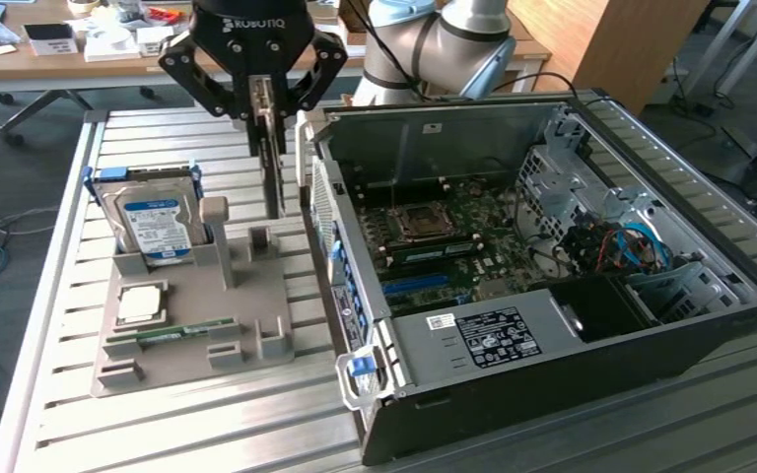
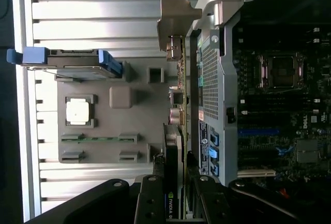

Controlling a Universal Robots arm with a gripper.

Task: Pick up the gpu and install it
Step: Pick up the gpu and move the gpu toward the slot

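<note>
A: Grip state?
B: Holding the graphics card (image 1: 271, 177) by its upper long edge, partway along, pinched between the fingers (image 1: 228, 99). Clamped on both flat faces.
A: Where from the fingers?
B: Reaching out to the front and back, roughly level. Long axis roughly horizontal, across the fingers' direction. Silver bracket end farthest from the fingertips, toward the back, well above the tabletop (image 1: 155, 424).
A: Same from the wrist?
B: Yes. Gripped between the fingers (image 2: 151, 200), with the card (image 2: 173, 157) seen edge-on and running back to the bracket.
A: Relative to the computer case (image 1: 550, 384)?
B: Outside it, just beside the outer wall, flat face parallel to it. Touching or apart: cannot tell. Motherboard (image 1: 457, 236) off to one side of the fingers and lower, beyond that wall. Grey parts tray (image 1: 181, 325) on the opposite side, holding a hard drive (image 1: 155, 222).
A: Clear of the tray?
B: Probably. Looks free of any holder, well above the tabletop. Judgement only.
A: Arm pose?
B: Wrist aimed straight down, arm (image 1: 457, 39) reaching over from behind the case.
A: Progress?
B: Picked up, by the look of it. Not installed.
</note>
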